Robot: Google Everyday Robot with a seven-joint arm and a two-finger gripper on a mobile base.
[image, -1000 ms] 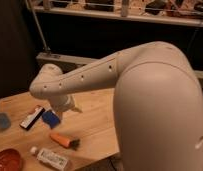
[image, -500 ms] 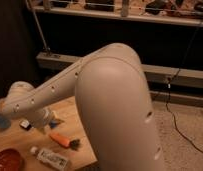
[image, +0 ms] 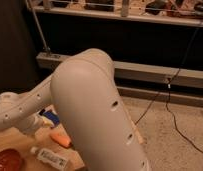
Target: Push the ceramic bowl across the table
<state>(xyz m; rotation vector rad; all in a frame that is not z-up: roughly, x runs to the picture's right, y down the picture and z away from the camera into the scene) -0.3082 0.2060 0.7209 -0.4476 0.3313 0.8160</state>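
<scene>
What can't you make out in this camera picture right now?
Ceramic bowl: cut off by the bottom-left corner of the camera view, so only part shows.
Table: mostly hidden behind the robot's arm; its far side is unseen.
Claw: low at the left under the forearm, above the table; it merges with the arm, so its outline is unclear.
White bottle: label too small to read.

Dim, warm overhead light (brightest on the arm point(image: 95, 110)); the gripper point(image: 32, 129) sits shadowed, low left above the desk point(image: 17, 142).
</scene>
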